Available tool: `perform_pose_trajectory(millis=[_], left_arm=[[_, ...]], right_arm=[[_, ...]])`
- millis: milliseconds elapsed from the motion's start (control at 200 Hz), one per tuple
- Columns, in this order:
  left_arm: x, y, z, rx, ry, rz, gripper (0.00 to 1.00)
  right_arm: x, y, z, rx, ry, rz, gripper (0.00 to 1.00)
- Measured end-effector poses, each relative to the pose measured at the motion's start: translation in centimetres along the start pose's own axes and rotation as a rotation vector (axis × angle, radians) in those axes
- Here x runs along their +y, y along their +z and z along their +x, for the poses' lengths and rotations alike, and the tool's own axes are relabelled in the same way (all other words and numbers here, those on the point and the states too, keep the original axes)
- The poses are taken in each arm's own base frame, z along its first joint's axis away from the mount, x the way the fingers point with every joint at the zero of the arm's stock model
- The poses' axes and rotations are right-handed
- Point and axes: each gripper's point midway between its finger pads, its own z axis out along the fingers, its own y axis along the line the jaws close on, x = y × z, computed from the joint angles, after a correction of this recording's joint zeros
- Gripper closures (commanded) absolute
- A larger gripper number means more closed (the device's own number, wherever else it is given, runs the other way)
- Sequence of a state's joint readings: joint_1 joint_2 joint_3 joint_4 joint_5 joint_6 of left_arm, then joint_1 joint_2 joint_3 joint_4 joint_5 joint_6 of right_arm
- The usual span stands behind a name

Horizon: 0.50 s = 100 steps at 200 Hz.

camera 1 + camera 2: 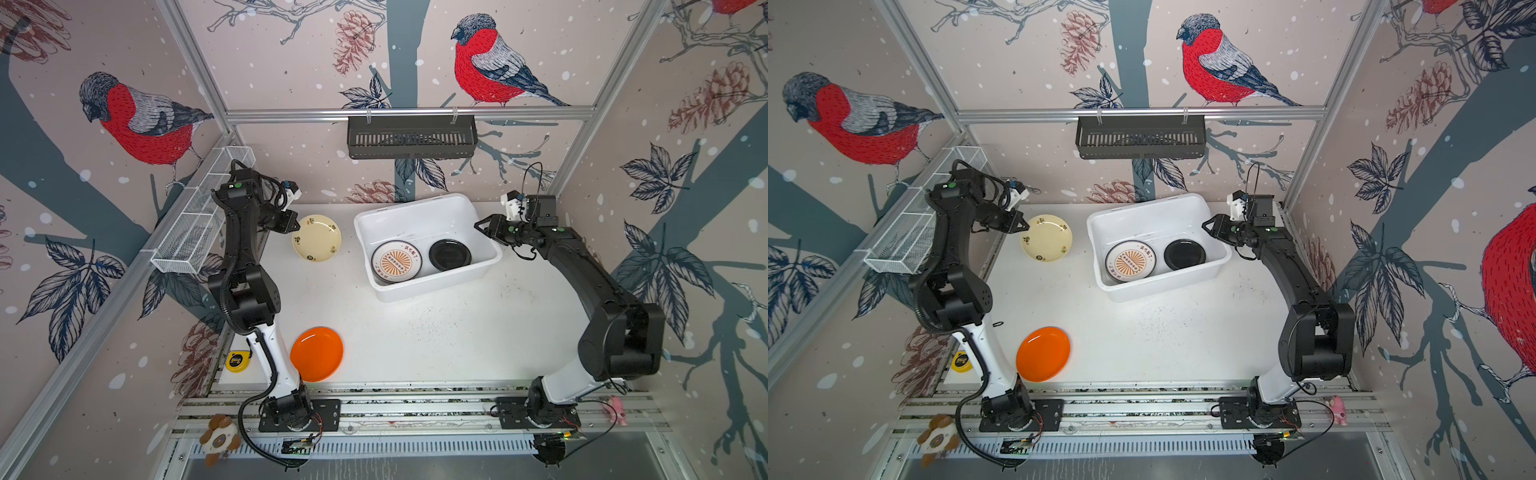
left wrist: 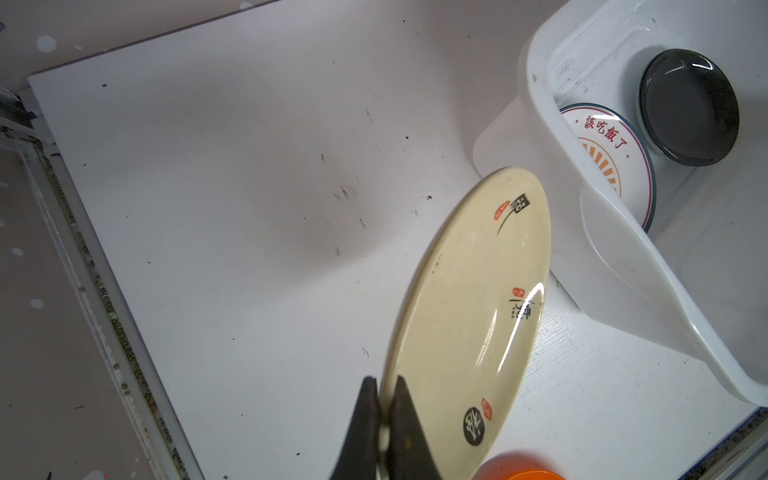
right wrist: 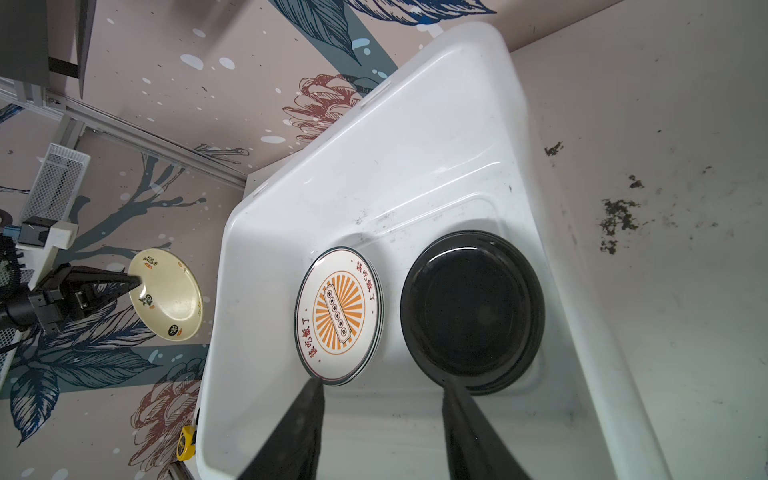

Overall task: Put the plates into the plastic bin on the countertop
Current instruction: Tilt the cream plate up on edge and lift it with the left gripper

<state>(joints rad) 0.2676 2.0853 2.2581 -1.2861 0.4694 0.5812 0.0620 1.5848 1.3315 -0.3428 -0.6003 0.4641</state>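
White speckled countertop (image 1: pixel 436 332), bird-print walls (image 1: pixel 291 62), aluminium framing (image 1: pixel 407 113)

Both top views look down from high above the plastic bin (image 1: pixel 432 286); both wrist cameras see it from close beside it.

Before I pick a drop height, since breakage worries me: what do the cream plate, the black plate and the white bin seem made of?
Round cream plate with black and red marks: glossy, streaky highlights, thin rim; probably melamine, possibly glazed ceramic. Round black plate: smooth, mirror-like sheen; equally uncertain. Large white rectangular bin: moulded plastic, semi-gloss, slightly translucent flared rim.
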Motion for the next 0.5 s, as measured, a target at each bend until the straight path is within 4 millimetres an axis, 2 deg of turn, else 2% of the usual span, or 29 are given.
perform_pose_trajectory(millis=[260,405,500], left_arm=[[-0.3,-2.0,-2.3,-0.076,-0.021,-0.003,1.00],[-1.3,-3.1,-4.1,-0.135,-0.014,0.010,1.00],[-2.7,-3.3,-5.2,-0.161,-0.004,0.030,1.00]], right_arm=[[-0.1,0.3,-0.2,0.000,-0.001,-0.003,0.52],[0.1,0.2,-0.3,-0.003,-0.003,-0.006,0.52],[0.1,0.2,-0.3,-0.002,-0.003,-0.007,0.52]])
